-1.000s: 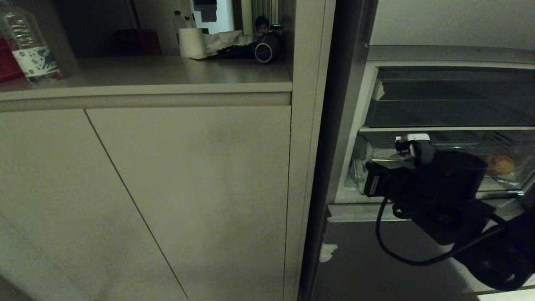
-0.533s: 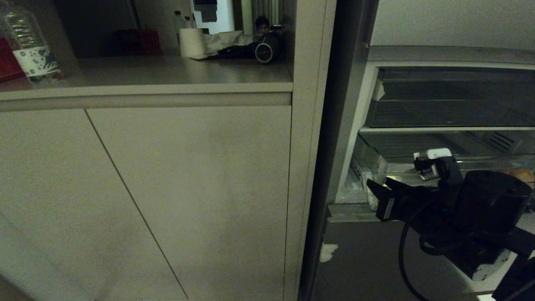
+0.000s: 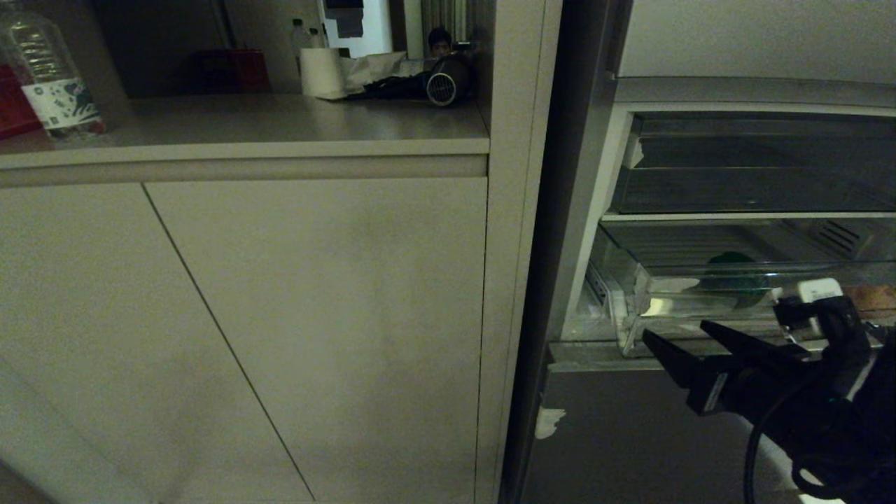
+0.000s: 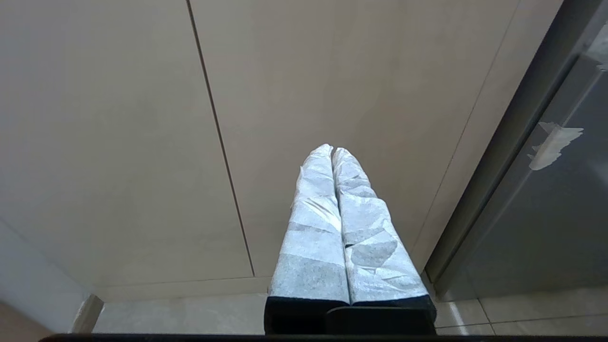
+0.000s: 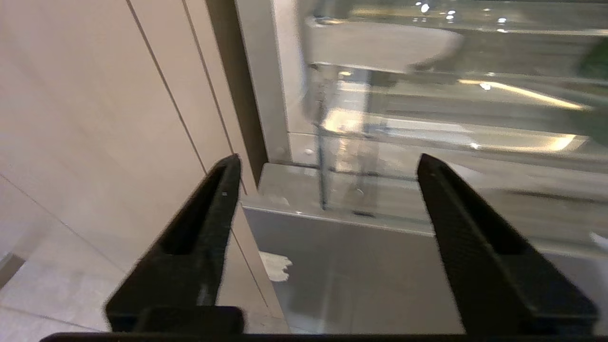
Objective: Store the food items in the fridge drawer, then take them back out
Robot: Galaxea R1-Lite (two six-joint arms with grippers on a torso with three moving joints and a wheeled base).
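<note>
Dim kitchen, beige cabinets left of open fridge. Right gripper (image 3: 682,336) empty, fingers spread wide, just outside fridge drawer (image 3: 630,308) front corner. Orange-brown food item (image 3: 875,295) inside, far right. Clear the wall before reaching in. Left gripper (image 4: 332,152) pressed together, parked.

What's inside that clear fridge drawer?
In the fridge drawer, a dark green rounded item and an orange-brown lump at its right end, partly hidden by the right gripper.

My right gripper (image 3: 675,336) — fingers spread, empty — just before the fridge drawer (image 3: 630,308); my left gripper (image 4: 332,152) — fingers pressed together.
</note>
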